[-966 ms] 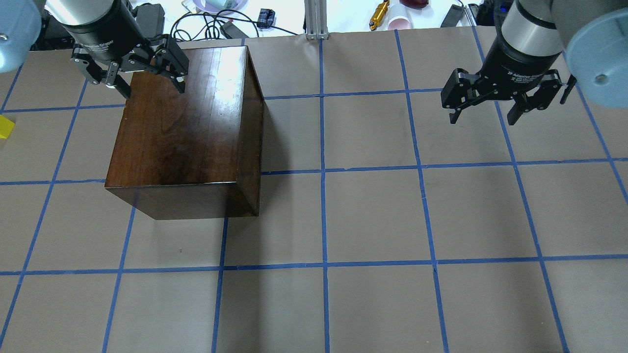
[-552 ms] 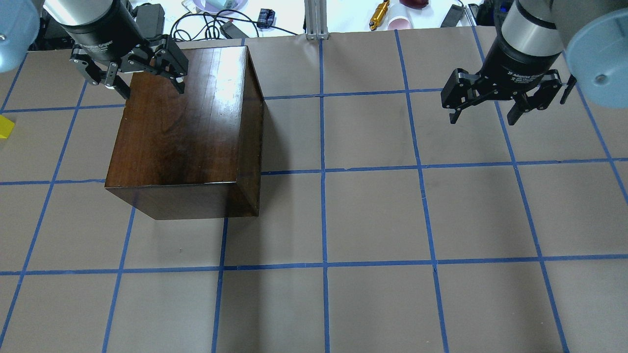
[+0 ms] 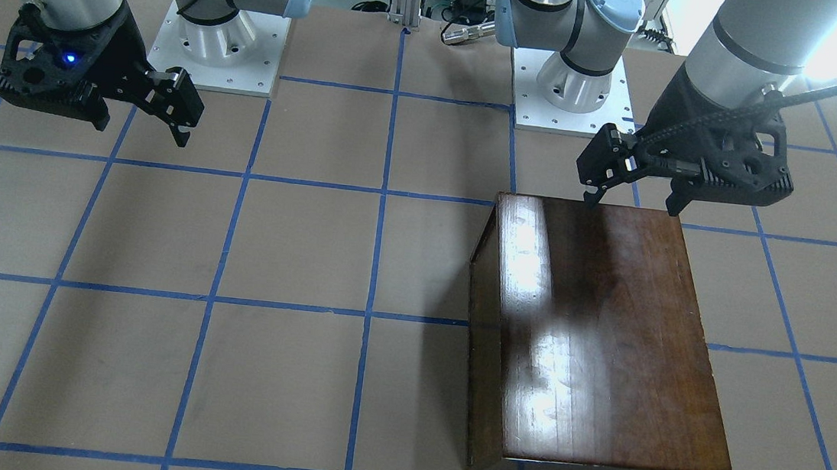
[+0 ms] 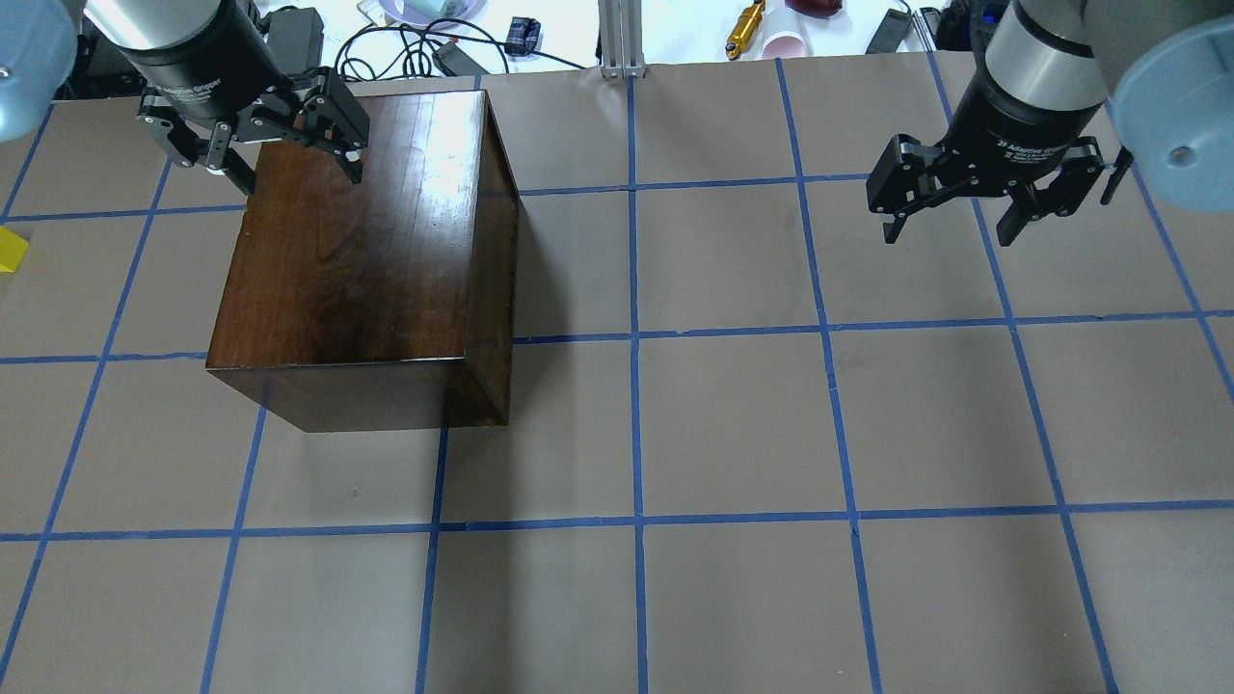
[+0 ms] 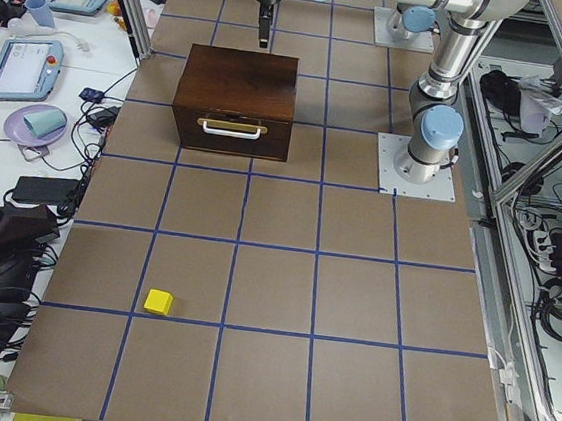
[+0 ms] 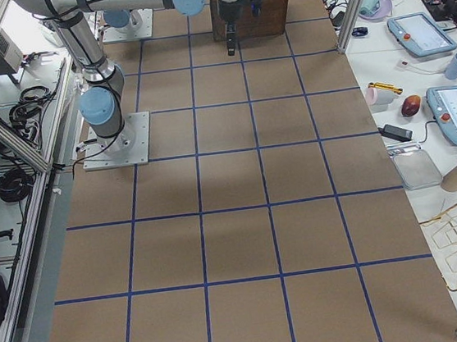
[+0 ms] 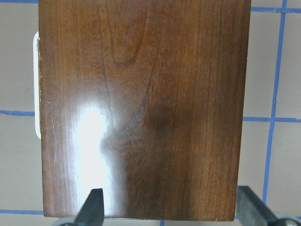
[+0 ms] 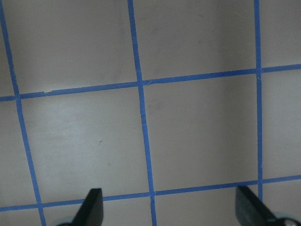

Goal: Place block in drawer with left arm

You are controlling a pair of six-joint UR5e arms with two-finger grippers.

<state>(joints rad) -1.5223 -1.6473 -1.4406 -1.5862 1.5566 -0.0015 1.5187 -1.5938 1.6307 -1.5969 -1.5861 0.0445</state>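
Observation:
The yellow block (image 4: 10,249) lies on the table at the far left edge of the overhead view, and shows alone in the exterior left view (image 5: 158,301). The dark-brown box (image 4: 366,260) has its drawer pushed in. The drawer's front panel and pale handle (image 5: 232,128) face the block. My left gripper (image 4: 301,178) is open and empty, hovering above the box's glossy top near its far left corner (image 3: 631,205). The left wrist view shows both fingertips (image 7: 92,207) over the top. My right gripper (image 4: 950,236) is open and empty above bare table.
Blue tape lines grid the brown table (image 4: 733,424). Cables, cups and tools (image 4: 762,29) lie beyond the far edge. The two arm bases (image 3: 571,81) stand on the robot's side. A sliver of the pale handle (image 7: 36,84) shows in the left wrist view.
My left gripper has not moved over the box. Everything else is unchanged.

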